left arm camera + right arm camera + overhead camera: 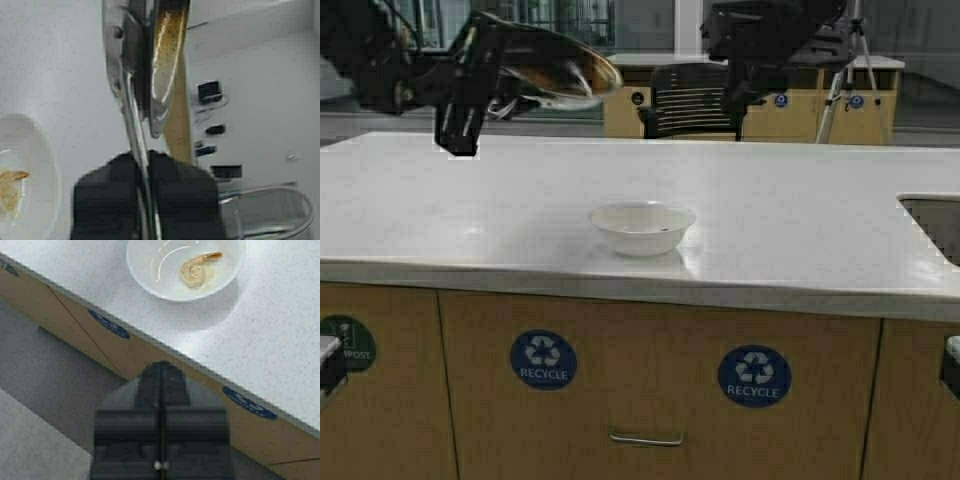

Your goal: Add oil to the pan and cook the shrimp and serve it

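White bowl [642, 228] near the counter's front edge, midway along it, holding the shrimp [193, 272]. Left gripper [144, 172], raised above the counter's front edge, left of the bowl, clamped on the handle of the pan [558, 72], which is tilted, its brown-stained inside showing. Right gripper [160, 412], fingers pressed together on nothing, raised in front of the counter. Counter [800, 225]: white speckled top on wood cabinets bearing blue recycle stickers [543, 360]; sink cutout [935, 220] at the right edge. Behind: black mesh chair [688, 105], tripod [855, 75], wood cabinets.
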{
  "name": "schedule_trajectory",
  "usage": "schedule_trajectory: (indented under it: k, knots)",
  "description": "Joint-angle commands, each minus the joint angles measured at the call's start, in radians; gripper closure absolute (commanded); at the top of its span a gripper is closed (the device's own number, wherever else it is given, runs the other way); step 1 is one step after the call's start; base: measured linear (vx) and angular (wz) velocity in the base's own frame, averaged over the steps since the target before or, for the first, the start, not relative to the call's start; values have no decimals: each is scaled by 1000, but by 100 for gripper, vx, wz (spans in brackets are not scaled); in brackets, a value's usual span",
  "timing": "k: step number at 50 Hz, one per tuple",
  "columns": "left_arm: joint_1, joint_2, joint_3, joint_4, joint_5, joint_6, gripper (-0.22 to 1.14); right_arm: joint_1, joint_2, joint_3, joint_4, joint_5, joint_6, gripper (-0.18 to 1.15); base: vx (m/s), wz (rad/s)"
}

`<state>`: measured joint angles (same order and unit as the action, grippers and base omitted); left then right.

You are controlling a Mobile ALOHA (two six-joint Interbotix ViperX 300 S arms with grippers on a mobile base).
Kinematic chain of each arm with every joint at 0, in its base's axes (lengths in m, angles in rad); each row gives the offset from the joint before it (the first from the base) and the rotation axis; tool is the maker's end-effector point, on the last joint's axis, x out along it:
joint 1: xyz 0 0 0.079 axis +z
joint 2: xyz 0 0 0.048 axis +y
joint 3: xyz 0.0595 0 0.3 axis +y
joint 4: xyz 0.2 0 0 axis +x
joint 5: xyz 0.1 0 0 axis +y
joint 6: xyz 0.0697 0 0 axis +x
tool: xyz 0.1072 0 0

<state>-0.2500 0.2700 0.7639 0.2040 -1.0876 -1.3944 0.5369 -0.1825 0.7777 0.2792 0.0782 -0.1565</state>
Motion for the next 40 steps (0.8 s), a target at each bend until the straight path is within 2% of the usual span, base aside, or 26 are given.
schedule_trajectory:
  k: [1, 8, 40]
  knots:
    - [41, 64, -3, 2, -192, -130, 87, 2, -15, -11, 2, -8, 0, 92, 0, 0]
    - [61, 158, 12, -3, -258, -186, 87, 0, -14, -9, 2, -8, 0, 92, 0, 0]
    - [91, 388, 20, -8, -331, -190, 87, 0, -3, -11, 2, -8, 0, 92, 0, 0]
